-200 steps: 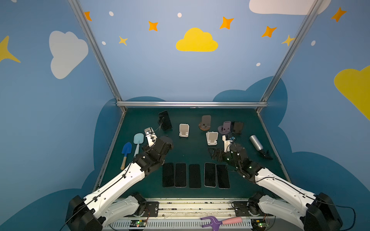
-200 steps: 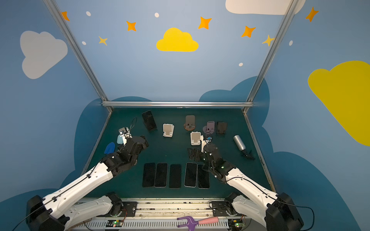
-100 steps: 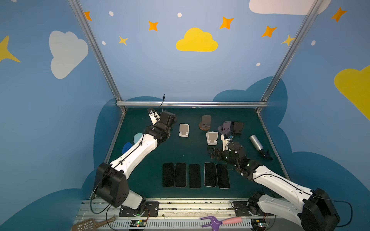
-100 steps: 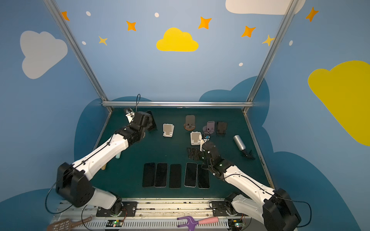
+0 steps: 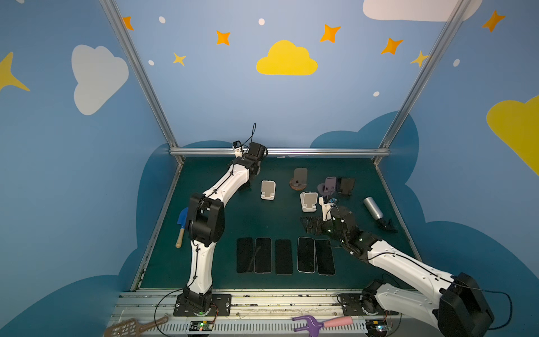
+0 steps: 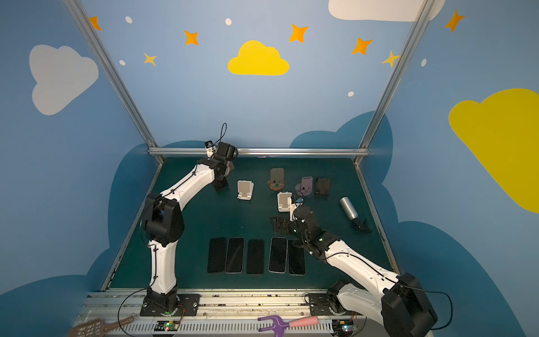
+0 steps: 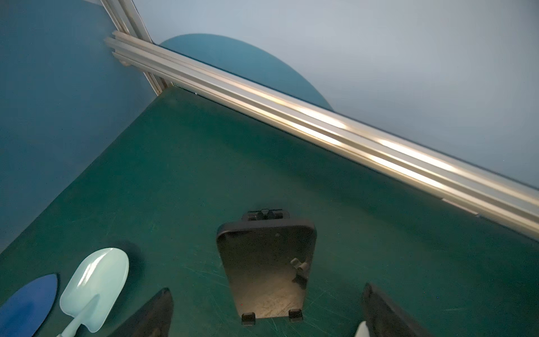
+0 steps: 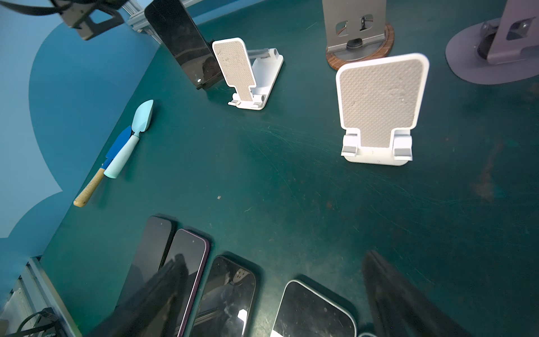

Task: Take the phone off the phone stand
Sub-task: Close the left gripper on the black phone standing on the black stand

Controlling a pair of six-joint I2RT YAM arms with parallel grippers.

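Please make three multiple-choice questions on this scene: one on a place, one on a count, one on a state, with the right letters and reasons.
1. Where is the phone that leans on a stand? A) back left of the table B) on a white stand C) beside the silver bottle
2. How many phones lie flat in the front row? A) three B) five C) seven
3. How is the left gripper? A) shut on the phone B) open, fingers beside the phone, apart from it C) shut on a shovel
Answers: A, it stands near the back rail; B, five lie side by side; B, gaps show on both sides.
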